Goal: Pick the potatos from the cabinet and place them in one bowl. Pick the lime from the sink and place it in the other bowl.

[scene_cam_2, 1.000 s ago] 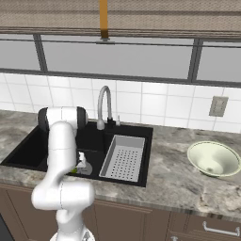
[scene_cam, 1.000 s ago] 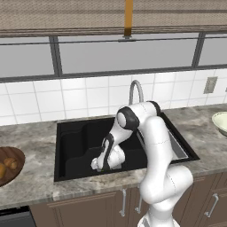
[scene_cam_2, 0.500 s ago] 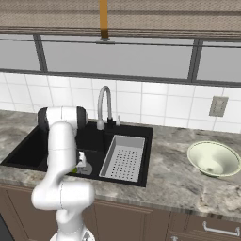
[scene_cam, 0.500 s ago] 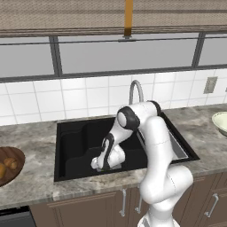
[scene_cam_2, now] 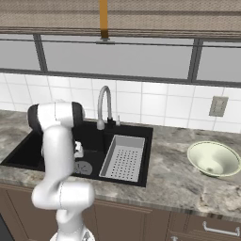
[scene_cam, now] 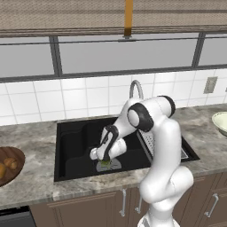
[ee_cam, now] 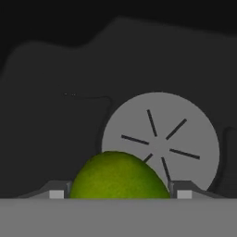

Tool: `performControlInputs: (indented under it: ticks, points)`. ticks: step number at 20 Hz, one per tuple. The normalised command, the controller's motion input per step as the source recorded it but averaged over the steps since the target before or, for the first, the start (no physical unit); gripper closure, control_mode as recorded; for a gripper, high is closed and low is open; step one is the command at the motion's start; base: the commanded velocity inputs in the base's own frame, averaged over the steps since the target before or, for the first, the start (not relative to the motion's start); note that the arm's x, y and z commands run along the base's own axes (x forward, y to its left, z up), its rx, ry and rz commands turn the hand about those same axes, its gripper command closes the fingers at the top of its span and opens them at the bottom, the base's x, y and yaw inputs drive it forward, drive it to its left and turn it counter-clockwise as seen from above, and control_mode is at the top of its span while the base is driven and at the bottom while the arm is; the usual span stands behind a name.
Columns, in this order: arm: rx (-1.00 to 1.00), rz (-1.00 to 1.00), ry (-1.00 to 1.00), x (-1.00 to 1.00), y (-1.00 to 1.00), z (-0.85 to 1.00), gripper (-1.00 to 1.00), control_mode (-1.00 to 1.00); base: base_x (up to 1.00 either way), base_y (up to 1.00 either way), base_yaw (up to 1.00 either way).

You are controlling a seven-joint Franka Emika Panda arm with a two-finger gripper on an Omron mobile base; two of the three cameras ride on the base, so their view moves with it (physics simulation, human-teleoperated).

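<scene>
- Reaching down into the large black rectangular sink [scene_cam: 73,146], the white arm's two-finger gripper [scene_cam: 105,161] sat low over the basin floor, its jaws fairly wide and holding the small round yellow-green lime [ee_cam: 119,175].
- The lime [scene_cam: 105,163] was held just off the sink floor, over the near edge of the round grey drain [ee_cam: 161,139].
- Risk, as a judgement: the fruit was round and the floor smooth, so an off-centre squeeze could roll it out sideways across the drain; lifting before the tips were firmly on would leave it behind.
- To the right in the basin sat the grey perforated strainer basket [scene_cam_2: 124,157], and the curved steel tap [scene_cam_2: 103,106] rose at the far rim, close to the arm's way up.
- On the speckled stone counter [scene_cam_2: 174,181], the pale green round bowl [scene_cam_2: 215,159] stood well to the right, apart from the sink.
- At the far left, the dark wooden bowl [scene_cam: 17,160] held golden-brown potatos [scene_cam: 10,163].
</scene>
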Motion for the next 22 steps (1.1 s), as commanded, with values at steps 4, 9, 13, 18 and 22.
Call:
performControlInputs:
  ticks: [4, 9, 13, 18, 22]
  points:
    - [0.00, 0.00, 0.00, -0.06, -0.04, 0.76, 1.00, -1.00, 0.00, 0.00, 0.00]
    - [0.00, 0.00, 0.00, -0.08, -0.13, 0.71, 1.00, -1.00, 0.00, 0.00, 0.00]
    - [0.00, 0.00, 0.00, -0.04, -0.17, 0.52, 1.00, -1.00, 0.00, 0.00, 0.00]
    - [0.00, 0.00, 0.00, -0.09, -0.32, 0.51, 1.00, -1.00, 0.00, 0.00, 0.00]
    - [0.00, 0.00, 0.00, -0.20, -0.23, 0.45, 1.00, -1.00, 0.00, 0.00, 0.00]
